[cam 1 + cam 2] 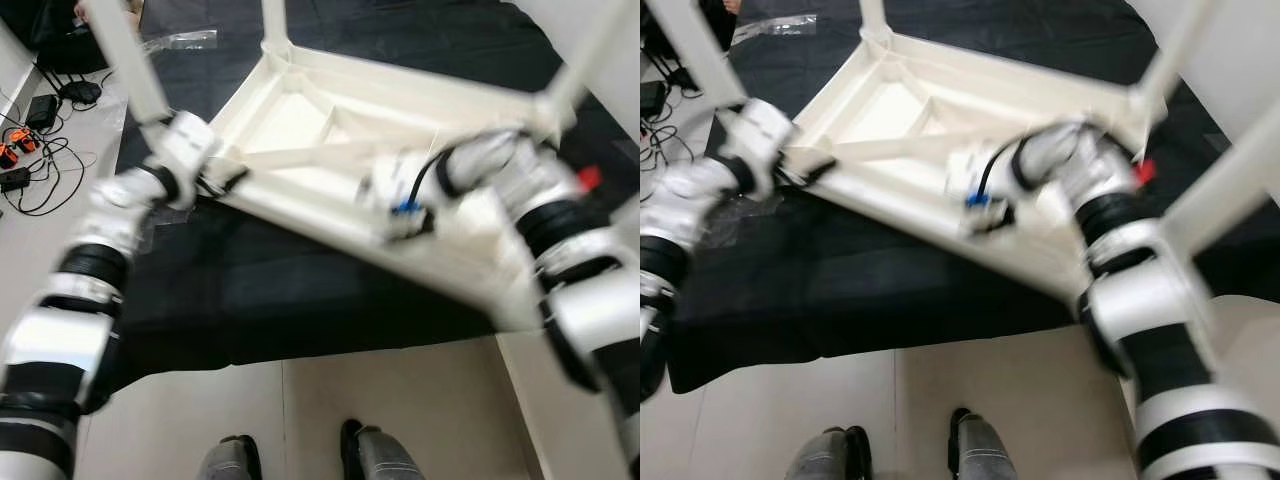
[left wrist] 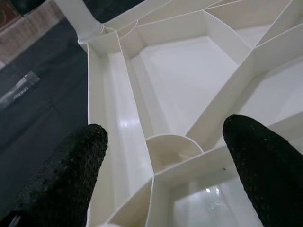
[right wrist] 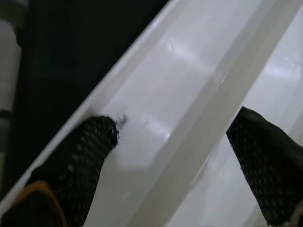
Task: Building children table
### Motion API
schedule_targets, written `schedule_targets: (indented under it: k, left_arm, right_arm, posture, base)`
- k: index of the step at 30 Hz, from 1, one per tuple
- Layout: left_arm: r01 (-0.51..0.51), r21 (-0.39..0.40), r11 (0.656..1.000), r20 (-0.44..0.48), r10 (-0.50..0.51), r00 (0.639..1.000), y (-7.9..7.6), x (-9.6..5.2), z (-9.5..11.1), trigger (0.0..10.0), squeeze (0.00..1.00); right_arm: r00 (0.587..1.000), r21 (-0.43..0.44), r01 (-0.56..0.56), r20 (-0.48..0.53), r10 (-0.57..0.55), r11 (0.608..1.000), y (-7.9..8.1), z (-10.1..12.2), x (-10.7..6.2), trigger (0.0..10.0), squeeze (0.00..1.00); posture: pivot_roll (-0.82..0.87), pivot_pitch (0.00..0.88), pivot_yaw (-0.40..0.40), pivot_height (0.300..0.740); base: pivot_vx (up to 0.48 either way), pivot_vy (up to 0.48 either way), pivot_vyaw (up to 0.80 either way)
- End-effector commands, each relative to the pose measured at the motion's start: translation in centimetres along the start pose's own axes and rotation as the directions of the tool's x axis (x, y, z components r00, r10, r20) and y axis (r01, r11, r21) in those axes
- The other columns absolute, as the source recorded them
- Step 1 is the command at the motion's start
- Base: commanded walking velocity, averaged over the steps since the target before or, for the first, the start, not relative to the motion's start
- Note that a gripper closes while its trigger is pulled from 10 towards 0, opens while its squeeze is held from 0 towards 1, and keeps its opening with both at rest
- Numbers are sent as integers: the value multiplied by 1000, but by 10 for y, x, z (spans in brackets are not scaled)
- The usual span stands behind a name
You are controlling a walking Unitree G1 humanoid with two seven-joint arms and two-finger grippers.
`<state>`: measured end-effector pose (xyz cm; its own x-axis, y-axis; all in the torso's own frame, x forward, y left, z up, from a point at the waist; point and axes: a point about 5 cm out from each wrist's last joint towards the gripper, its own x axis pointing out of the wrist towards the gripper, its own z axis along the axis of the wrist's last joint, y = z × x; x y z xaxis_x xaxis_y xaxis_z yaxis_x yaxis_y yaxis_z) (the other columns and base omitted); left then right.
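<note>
A white plastic children's table [image 1: 300,110] lies upside down on a black cloth [image 1: 300,290], its ribbed underside facing up. White legs stand up from its corners, one at the left [image 1: 125,50], one at the back [image 1: 275,20] and one at the right [image 1: 590,50]. My left gripper [image 1: 225,180] is at the table's left corner, open, its fingers [image 2: 66,175] spread over a round socket [image 2: 173,146] in the ribs. My right gripper [image 1: 400,215] is at the near rim, open, with an inner rib running between its fingers [image 3: 80,161].
Cables and small devices [image 1: 30,140] lie on the pale floor at the left. A clear plastic bag [image 1: 180,40] rests on the cloth at the back. A person's feet [image 1: 300,455] stand on the tiles just before the cloth's near edge.
</note>
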<state>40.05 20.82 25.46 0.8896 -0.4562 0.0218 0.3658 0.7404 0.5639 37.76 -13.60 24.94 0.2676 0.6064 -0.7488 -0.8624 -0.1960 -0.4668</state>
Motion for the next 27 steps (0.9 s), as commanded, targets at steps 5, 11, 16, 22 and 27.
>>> schedule_targets:
  k: [5, 11, 16, 22, 27]
  left_arm:
    - [-104, 34, 994, -124, 108, 986, 33, -25, -18, 10000, 0]
    - [-114, 20, 993, -51, 115, 992, 25, -12, -6, 10000, 0]
    - [-37, -5, 999, 39, 37, 999, -3, 5, 4, 10000, 0]
    - [-19, -8, 1000, 91, 19, 996, -17, 13, 11, 10000, 0]
    - [-4, -33, 999, 164, 10, 986, -32, 21, 21, 10000, 0]
  right_arm:
    - [941, -85, -70, 326, 94, 994, 9, 58, 22, 10000, 0]
    - [840, 80, 435, 324, -436, 897, -44, 75, 13, 10000, 0]
    - [567, 417, 641, 307, -764, 644, -80, 82, -26, 10000, 0]
    - [376, 673, 496, 404, -834, 549, -86, 97, -58, 10000, 0]
    - [100, 800, 374, 468, -878, 469, -80, 108, -93, 10000, 0]
  posture:
    - [-5, 215, -9, 740]
    - [-6, 209, -24, 740]
    - [-12, 205, -25, 740]
    - [-7, 196, -30, 740]
    - [-4, 188, -23, 740]
  base:
    - [0, 0, 0]
    - [0, 0, 0]
    - [0, 0, 0]
    - [0, 0, 0]
    - [0, 0, 0]
